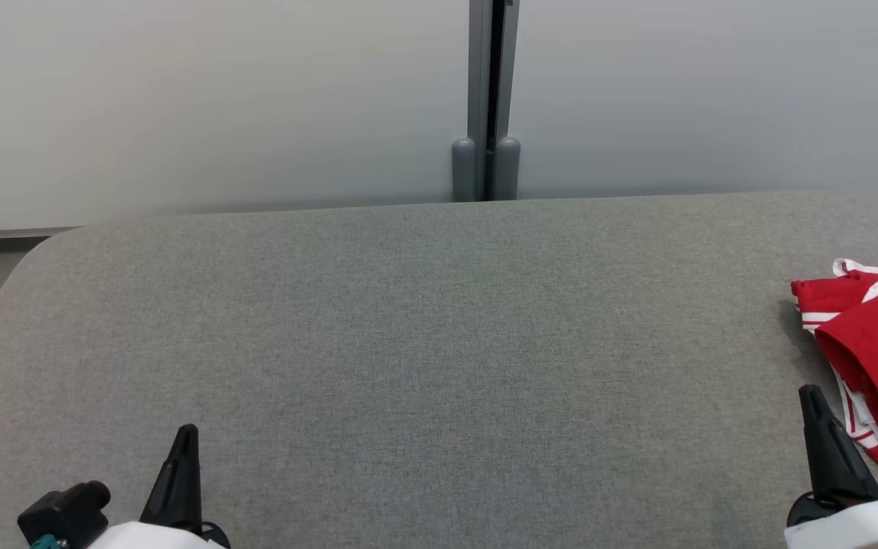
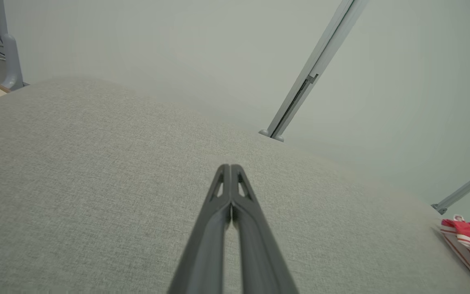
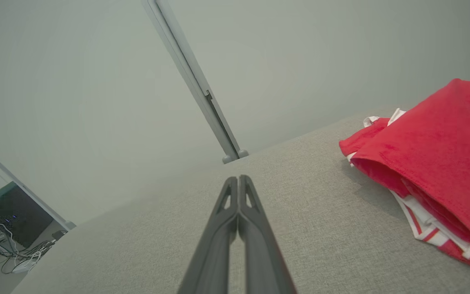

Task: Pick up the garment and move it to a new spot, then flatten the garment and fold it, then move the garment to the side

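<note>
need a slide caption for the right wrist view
Right gripper, fingers shut and empty, points across the grey table beside a folded red garment with white stripes.

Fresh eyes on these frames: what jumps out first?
The red garment, white-striped and folded, lies at the right end of the grey table, next to the right gripper. The left gripper sits at the near left; both have jaws shut, empty. A grey partition post stands behind the table's middle.
</note>
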